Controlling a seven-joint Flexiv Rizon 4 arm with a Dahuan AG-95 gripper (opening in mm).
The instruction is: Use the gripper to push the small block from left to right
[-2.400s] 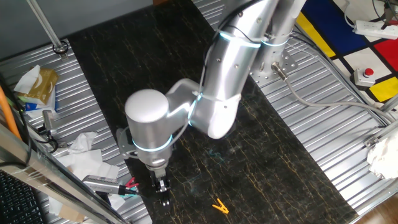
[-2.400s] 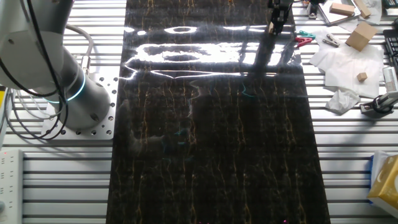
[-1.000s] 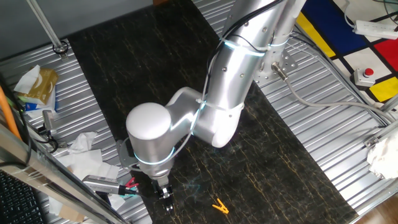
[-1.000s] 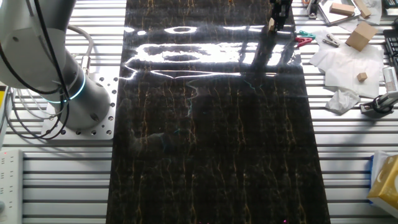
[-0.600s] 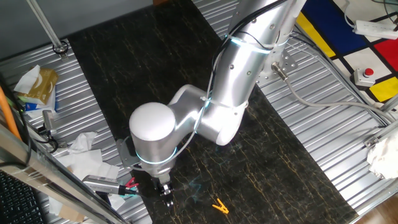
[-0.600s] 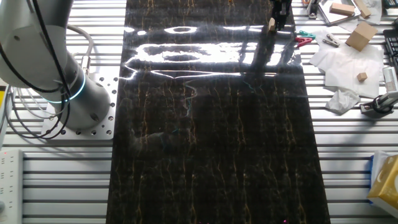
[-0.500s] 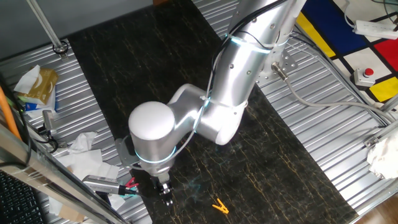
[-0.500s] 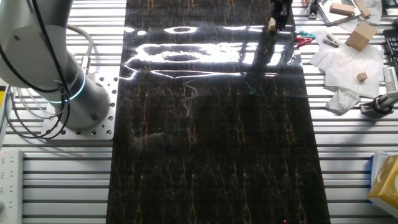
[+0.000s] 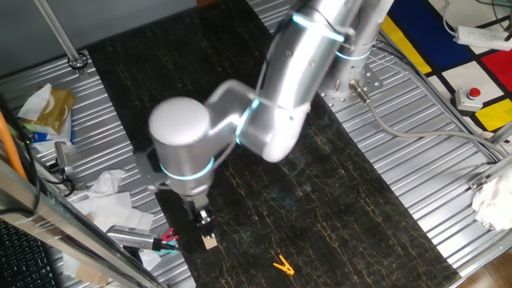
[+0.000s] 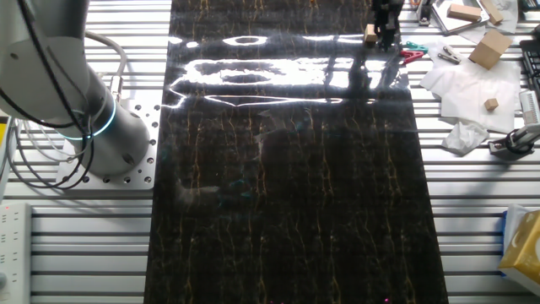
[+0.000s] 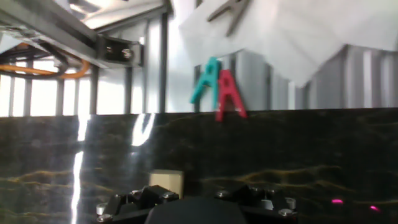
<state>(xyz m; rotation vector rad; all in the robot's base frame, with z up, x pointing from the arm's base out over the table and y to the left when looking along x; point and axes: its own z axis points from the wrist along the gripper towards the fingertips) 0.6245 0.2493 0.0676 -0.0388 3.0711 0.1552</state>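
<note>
The small block (image 9: 210,241) is a tan wooden cube on the black mat near its front left edge. It also shows in the other fixed view (image 10: 370,34) and in the hand view (image 11: 166,181). The gripper (image 9: 204,221) hangs from the silver arm with blue rings, just behind and left of the block, with a small gap. Its black fingers are wide open and hold nothing. In the other fixed view the gripper (image 10: 387,24) stands just right of the block. In the hand view the gripper (image 11: 191,188) is a dark mass at the bottom, with the block just above its left part.
A yellow clip (image 9: 282,264) lies on the mat right of the block. Red and teal clips (image 11: 217,87) lie just past the mat's edge, with white paper (image 10: 468,80), small boxes and tools on the slatted table. A second arm's base (image 10: 93,127) stands beside the mat.
The arm has swung up and to the left in the one fixed view. The gripper has drawn back off the block, which now shows uncovered. The block has barely moved.
</note>
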